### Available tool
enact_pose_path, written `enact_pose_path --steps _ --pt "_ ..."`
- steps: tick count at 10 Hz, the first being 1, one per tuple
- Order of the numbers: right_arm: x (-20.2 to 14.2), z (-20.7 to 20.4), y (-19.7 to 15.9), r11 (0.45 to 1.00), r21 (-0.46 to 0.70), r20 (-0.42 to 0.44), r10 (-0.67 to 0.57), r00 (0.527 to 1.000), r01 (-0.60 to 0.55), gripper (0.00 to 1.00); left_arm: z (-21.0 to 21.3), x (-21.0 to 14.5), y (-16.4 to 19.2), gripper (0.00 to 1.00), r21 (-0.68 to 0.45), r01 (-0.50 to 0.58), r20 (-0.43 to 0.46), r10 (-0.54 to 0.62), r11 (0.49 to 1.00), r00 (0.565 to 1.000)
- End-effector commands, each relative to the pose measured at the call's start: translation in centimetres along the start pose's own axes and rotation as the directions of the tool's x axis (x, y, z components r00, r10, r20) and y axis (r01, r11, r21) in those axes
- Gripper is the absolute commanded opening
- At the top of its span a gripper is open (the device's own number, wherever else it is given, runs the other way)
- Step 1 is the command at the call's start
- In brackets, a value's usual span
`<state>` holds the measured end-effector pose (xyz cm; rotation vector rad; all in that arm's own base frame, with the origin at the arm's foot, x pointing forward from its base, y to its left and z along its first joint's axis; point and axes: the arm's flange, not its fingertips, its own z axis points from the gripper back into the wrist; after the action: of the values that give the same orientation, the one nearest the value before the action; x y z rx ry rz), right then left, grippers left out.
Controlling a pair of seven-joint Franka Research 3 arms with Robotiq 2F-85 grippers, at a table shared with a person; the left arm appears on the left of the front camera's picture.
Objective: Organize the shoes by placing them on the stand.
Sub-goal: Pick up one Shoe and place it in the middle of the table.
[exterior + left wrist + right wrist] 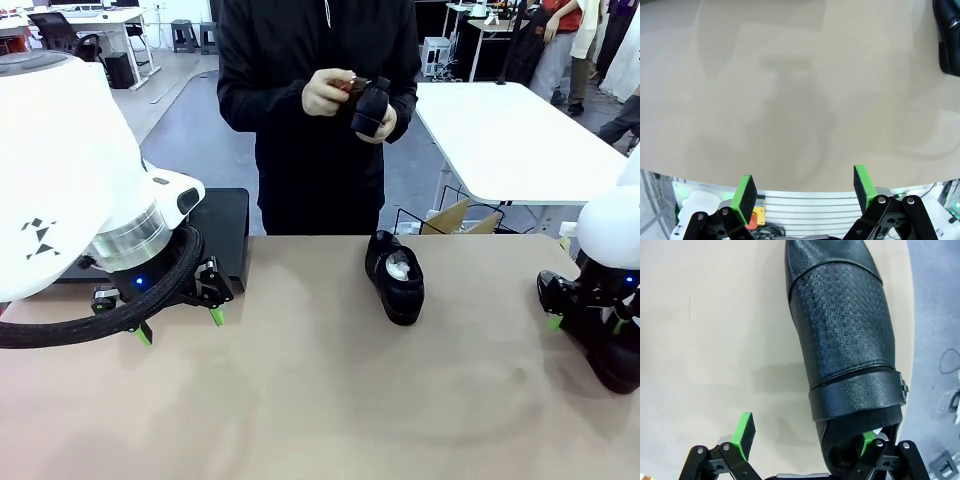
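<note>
Right end effector (pixel 807 432): jaws apart, low over the buckled shoe (pixel 845 335) at the table (pixel 300 400) edge, 3 o'clock. One pad (pixel 869 436) seems to sit at the shoe's opening, the other stands outside its wall. Left end effector (pixel 805 187): jaws apart, holding nothing, above bare table at 9 o'clock. Stand (pixel 228 225) at 10 o'clock.

Judgement: clamp on the collar wall, not the glossy toe. Lift level and pass clear of the centre shoe (pixel 396 278) when crossing to the stand.
</note>
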<state>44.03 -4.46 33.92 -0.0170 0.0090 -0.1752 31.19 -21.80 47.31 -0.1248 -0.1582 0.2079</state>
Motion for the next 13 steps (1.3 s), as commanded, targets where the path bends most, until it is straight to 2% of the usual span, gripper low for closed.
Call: enact_pose_path --steps 1,2,6,13 --pt "0.3 0.0 -0.3 0.997 0.066 -0.008 0.034 0.999 -0.033 0.93 0.2 0.3 0.1 1.00 0.010 0.014 0.000 -0.014 1.000 1.000" --pt "0.3 -0.3 -0.5 0.996 0.070 0.004 0.047 0.999 -0.047 0.80 0.2 0.3 0.1 1.00 0.010 0.014 0.000 -0.014 1.000 1.000" --pt "0.3 -0.8 -1.1 0.992 0.070 0.002 0.101 0.995 -0.101 0.00 0.2 0.3 0.1 1.00 0.010 0.014 0.000 -0.014 1.000 1.000" --pt "0.1 -0.6 -1.8 0.992 0.073 0.012 0.102 0.995 -0.103 0.00 0.2 0.3 0.1 1.00 0.010 0.014 0.000 -0.014 1.000 1.000"
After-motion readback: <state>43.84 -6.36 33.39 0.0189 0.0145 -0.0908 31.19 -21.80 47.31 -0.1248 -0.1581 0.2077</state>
